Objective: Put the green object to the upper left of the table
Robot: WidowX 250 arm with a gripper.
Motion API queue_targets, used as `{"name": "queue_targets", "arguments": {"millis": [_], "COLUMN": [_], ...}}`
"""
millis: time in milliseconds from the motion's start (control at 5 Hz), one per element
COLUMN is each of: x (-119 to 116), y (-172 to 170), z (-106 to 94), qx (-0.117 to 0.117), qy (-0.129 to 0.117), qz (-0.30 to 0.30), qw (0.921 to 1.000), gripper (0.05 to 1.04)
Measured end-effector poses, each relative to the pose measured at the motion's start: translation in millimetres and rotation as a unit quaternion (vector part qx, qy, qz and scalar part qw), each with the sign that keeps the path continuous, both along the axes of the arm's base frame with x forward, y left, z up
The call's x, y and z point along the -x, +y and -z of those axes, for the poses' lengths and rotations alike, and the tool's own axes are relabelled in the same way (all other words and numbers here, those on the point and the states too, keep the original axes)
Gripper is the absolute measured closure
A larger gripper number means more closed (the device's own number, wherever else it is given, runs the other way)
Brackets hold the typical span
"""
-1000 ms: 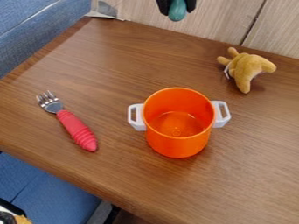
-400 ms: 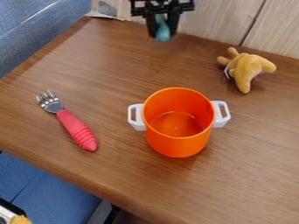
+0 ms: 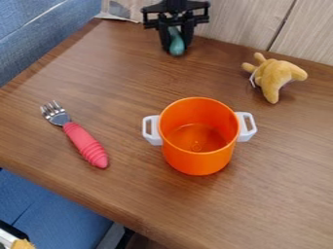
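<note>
Teal-green and plain, the green object (image 3: 176,46) sits between the black fingers of your gripper (image 3: 176,49), at the top of the camera view. You see a slim, roughly upright shape: the upper part is narrow and runs up between the fingers, and the lower part swells into a rounded end, like a drop. Your fingers are closed around it, one on each side, with the rounded end in view between their tips. You have it over the far part of the brown wooden bench (image 3: 123,189), close to the back edge and to the right of the far left corner. Whether its lower end touches the wood, you cannot tell.

Nearer to you than the green object, and well apart from it, an orange pot (image 3: 198,163) stands upright near the middle of the view, its two white handles out to the sides. To the left of the pot lies a fork (image 3: 84,142), its metal tines toward the far left and its ribbed red handle toward you. On the right, near the back edge, you find a tan plush toy (image 3: 278,74), with a pale wood-grain wall (image 3: 240,22) behind the bench.
</note>
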State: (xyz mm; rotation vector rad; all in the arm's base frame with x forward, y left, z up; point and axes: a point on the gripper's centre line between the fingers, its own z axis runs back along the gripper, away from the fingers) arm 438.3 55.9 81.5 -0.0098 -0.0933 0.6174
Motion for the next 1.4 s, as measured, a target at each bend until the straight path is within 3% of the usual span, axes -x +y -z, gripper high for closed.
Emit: {"name": "queue_targets", "arguments": {"millis": [200,400,800,1000,1200,1400], "x": [1.6,2.6,7.2,14.7,23.1,22.9], "y": [3.1,4.4,3.4,-5.1,-6.6,-6.6], "z": [-5.1,-5.5,-8.3,-37.9,-59.3,-60.6], "qx": [-0.009,-0.012,-0.013,0.005,0.004,0.004], "qy": [0.008,0.011,0.009,-0.035,-0.066,-0.068], "qz": [-0.011,-0.017,-0.019,-0.010,-0.003,-0.003], "qw": [0.9999,0.9997,0.9997,0.9993,0.9978,0.9976], "gripper": [0.254,0.075,0.083,0.083,0.083,0.083]}}
